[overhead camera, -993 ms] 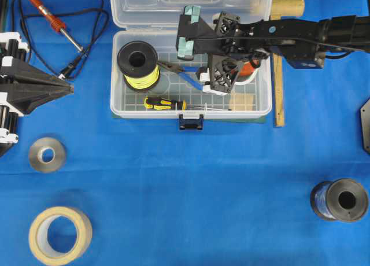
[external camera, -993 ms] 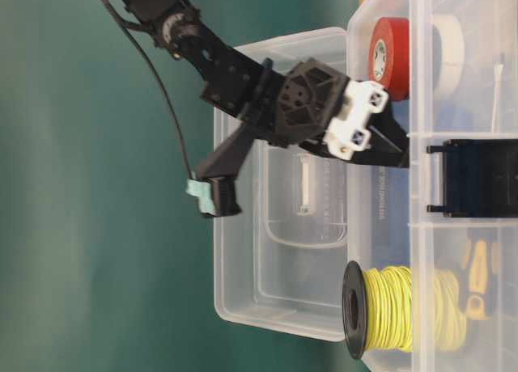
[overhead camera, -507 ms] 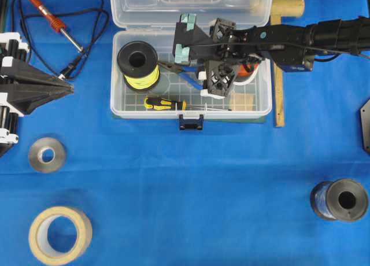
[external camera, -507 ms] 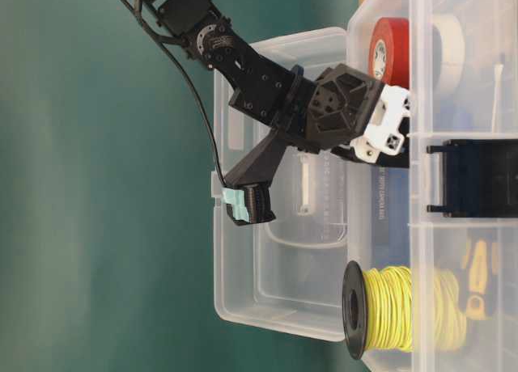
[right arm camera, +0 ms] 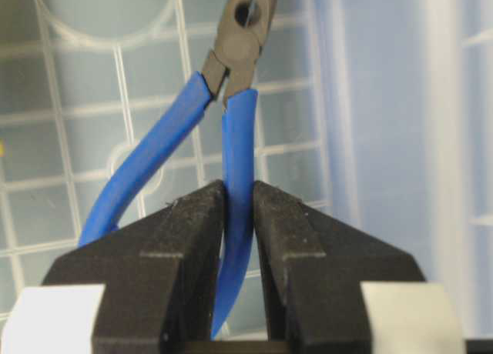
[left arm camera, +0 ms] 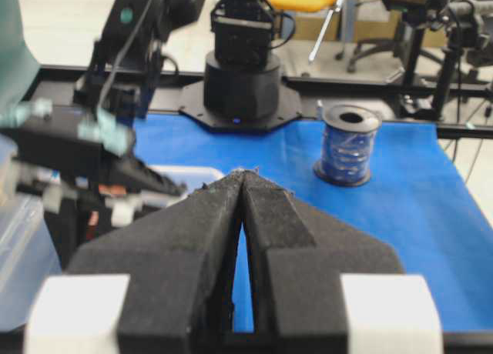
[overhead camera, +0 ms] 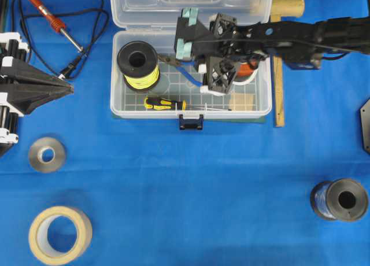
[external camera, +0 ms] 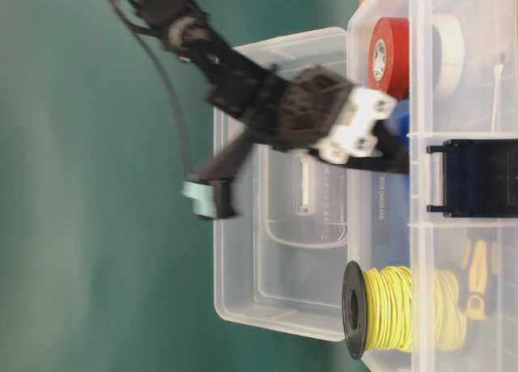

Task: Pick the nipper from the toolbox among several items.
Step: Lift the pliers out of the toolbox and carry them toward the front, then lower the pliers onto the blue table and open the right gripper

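Nipper [right arm camera: 231, 131], one blue handle pinched between right gripper [right arm camera: 239, 223] fingers; left gripper [left arm camera: 241, 186] jaws together.

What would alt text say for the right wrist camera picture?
Two black gripper fingers pinch one blue handle of the nipper; its other handle curves free to the left. Beneath lies the toolbox's clear grid-patterned floor.

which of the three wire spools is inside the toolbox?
The yellow-wire spool, at the left end of the clear toolbox. The silver one and the dark one both sit out on the blue cloth.
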Available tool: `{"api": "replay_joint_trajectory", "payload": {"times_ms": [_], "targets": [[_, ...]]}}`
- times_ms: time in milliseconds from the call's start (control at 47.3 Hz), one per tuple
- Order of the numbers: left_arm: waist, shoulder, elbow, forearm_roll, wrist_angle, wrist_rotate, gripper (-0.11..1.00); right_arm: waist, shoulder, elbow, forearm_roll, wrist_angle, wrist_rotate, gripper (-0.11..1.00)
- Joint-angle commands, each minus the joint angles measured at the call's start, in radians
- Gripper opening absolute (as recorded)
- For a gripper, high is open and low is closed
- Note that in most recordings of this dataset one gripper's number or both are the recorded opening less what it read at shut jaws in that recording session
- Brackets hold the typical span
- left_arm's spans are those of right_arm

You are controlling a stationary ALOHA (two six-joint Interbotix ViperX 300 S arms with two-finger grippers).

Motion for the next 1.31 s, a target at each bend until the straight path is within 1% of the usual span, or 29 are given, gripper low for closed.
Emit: {"api": "replay_joint_trajectory", "payload": {"times_ms": [0,148,253,422,570,718,760,866,1035,1204,1289], "targets": [[0.002,0.006,-0.008,-0.002,-0.005,-0.003,0.0,-0.002,-0.098,-0.003,0.002,0.008,0.006,0.13],[0.002,0.006,-0.008,-0.003,-0.005,-0.003,0.0,0.006,-0.198,0.023,0.002,0.041,0.014,0.13],[0.002,0.006,-0.008,-0.003,-0.005,-0.003,0.0,0.041,-0.279,0.058,0.002,0.041,0.018,0.13],[0.005,0.006,-0.006,-0.003,-0.005,-0.003,0.0,0.144,-0.367,0.124,0.012,-0.012,0.032,0.13],[0.011,0.006,-0.003,-0.003,-0.005,-0.003,0.0,0.272,-0.39,0.172,0.021,-0.11,0.078,0.13],[0.023,0.006,0.0,-0.003,0.002,-0.003,0.0,0.382,-0.359,0.175,0.021,-0.135,0.137,0.13],[0.028,0.006,0.0,-0.003,0.005,-0.003,0.0,0.413,-0.333,0.172,0.023,-0.138,0.163,0.13],[0.031,0.006,0.0,-0.003,0.005,-0.005,0.0,0.451,-0.261,0.163,0.021,-0.15,0.216,0.13],[0.031,0.006,0.0,-0.003,0.006,-0.005,0.0,0.472,-0.127,0.147,0.021,-0.178,0.287,0.13],[0.031,0.005,0.0,-0.003,0.02,-0.008,0.0,0.474,-0.044,0.13,0.023,-0.196,0.328,0.13],[0.032,0.005,0.0,-0.003,0.028,-0.012,0.0,0.472,-0.011,0.123,0.023,-0.198,0.337,0.13]]}}
